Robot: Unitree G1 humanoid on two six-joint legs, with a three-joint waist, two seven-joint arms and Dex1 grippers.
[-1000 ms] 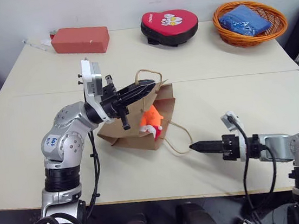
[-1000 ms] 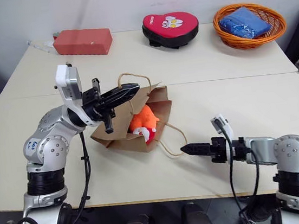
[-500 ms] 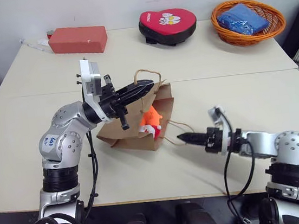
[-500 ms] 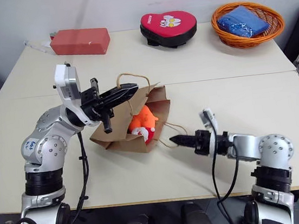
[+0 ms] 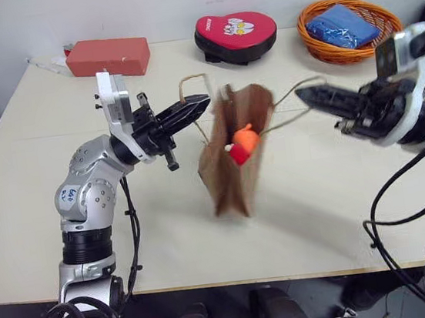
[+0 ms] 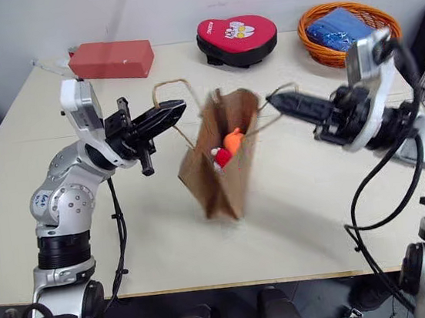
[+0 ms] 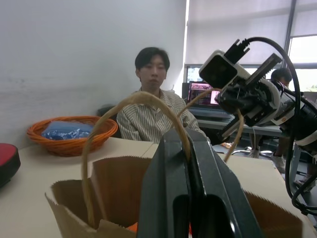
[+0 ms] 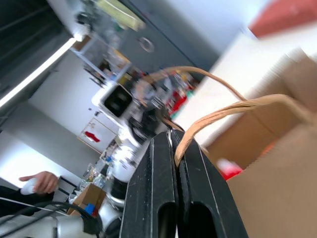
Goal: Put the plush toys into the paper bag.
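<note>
Left pincer (image 5: 203, 99) and right pincer (image 5: 303, 94) each pinched a cord handle, holding the bag (image 5: 232, 164) upright on the desk (image 5: 54, 233), both toys (image 5: 240, 142) inside; thin, crumple-prone paper, light load, best taken by handles.

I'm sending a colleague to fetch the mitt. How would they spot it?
On the table's far edge, between the red block and the orange basket, lies the mitt. It alone is heart-shaped: red, black-edged, with a white picture on top.
</note>
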